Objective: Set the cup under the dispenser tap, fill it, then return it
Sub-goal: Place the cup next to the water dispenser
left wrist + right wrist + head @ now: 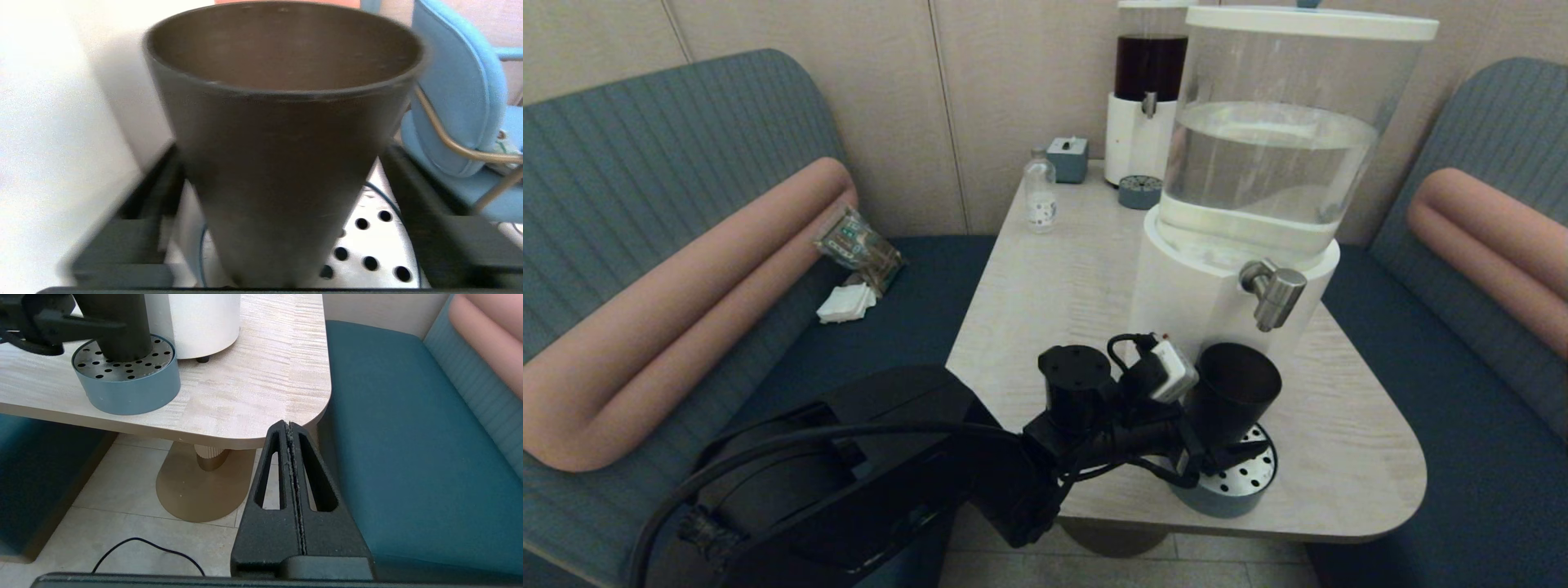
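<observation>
The dark tapered cup (1233, 392) (282, 143) stands upright on the round perforated drip tray (1245, 490) (130, 392), in front of the white-based clear-water dispenser (1176, 286). Its rim lies just below and slightly left of the steel dispenser tap (1274, 296). My left gripper (1217, 445) (282, 163) reaches in from the left and is shut on the cup, one black finger against each side of its lower half. The cup looks empty in the left wrist view. My right gripper (289, 424) hangs shut below the table's front right corner, out of the head view.
At the back of the table (1054, 278) stand a dark-liquid dispenser (1147, 90), a small drip tray (1139, 192), a clear bottle (1040, 192) and a grey-blue box (1068, 158). Teal benches flank the table; a packet (858, 243) and napkins lie on the left one.
</observation>
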